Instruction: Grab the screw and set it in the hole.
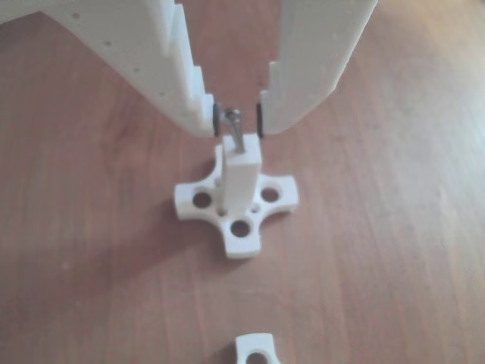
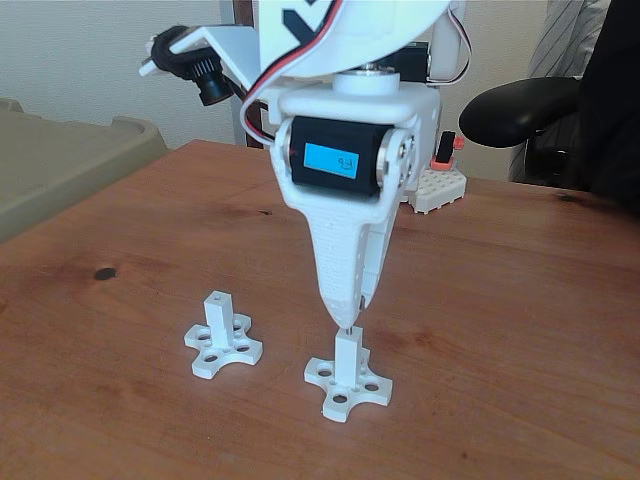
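Reddish-brown wooden table (image 2: 520, 330), grain visible, one dark knot near left edge. Resting on it: two white plastic cross-based square posts (image 2: 347, 380) (image 2: 222, 340), well apart; white block (image 2: 438, 188) at rear.

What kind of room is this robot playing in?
Probably a home office or hobby room. A wooden table holds small white posts, a dark office chair sits behind it, and a plain wall is at the back. It doesn't look like a factory.

In the fixed view, one post (image 2: 347, 362) stands right of another post (image 2: 220, 318) on the table (image 2: 520, 330).
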Tool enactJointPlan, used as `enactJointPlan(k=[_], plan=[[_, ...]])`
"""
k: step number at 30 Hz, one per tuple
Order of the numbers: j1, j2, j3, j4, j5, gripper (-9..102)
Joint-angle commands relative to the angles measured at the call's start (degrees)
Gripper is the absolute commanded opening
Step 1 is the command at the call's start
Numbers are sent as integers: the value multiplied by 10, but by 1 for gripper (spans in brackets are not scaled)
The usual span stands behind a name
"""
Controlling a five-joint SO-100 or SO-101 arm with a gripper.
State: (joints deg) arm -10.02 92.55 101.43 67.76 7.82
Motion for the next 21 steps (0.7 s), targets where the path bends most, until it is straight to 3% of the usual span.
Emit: enactJointPlan(k=[1,21], plan=[[-4,12,-11,-4,-6,5],[1,13,-23,14,-8,9]])
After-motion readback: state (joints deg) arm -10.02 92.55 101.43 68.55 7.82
